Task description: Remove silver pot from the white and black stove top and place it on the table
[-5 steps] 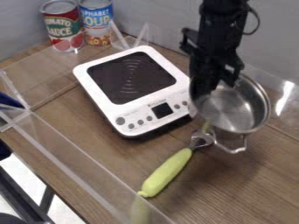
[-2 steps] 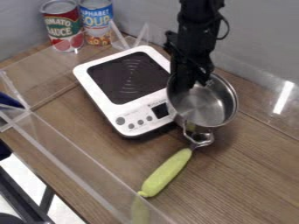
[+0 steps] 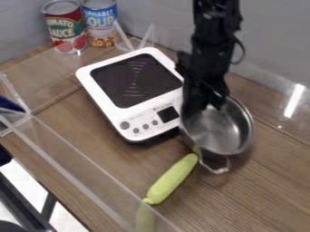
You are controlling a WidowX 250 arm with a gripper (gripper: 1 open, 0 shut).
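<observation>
The silver pot (image 3: 220, 133) sits right of centre in the frame, off the stove top (image 3: 136, 83) and low over the brown table (image 3: 260, 195), its left side just beside the stove's right edge and button panel. The dark gripper (image 3: 204, 98) comes down from the top of the frame, pointing straight down, and its jaws are drawn close together on the pot's rim at the upper left of the bowl; the wall of the pot is thin, so a nearly closed pinch is what a hold on it looks like. Whether the base already rests on the wood cannot be told from this view, though the pot seems slightly tilted, which suggests it hangs from the pinched edge. The pot reads as light, rigid sheet steel, empty inside, polished and therefore slippery: a rim pinch on one side lets it swing or slide out if the arm jerks, and it would clatter rather than break. The rim is the sensible place to hold it; a metal loop handle sticks out below the pot's lower edge. A scoop with a yellow-green handle (image 3: 172, 178) lies at lower centre, its metal end right at the pot's lower edge, so a careless set-down could land on it. Two cans (image 3: 80, 24) stand at the upper left, close together.
</observation>
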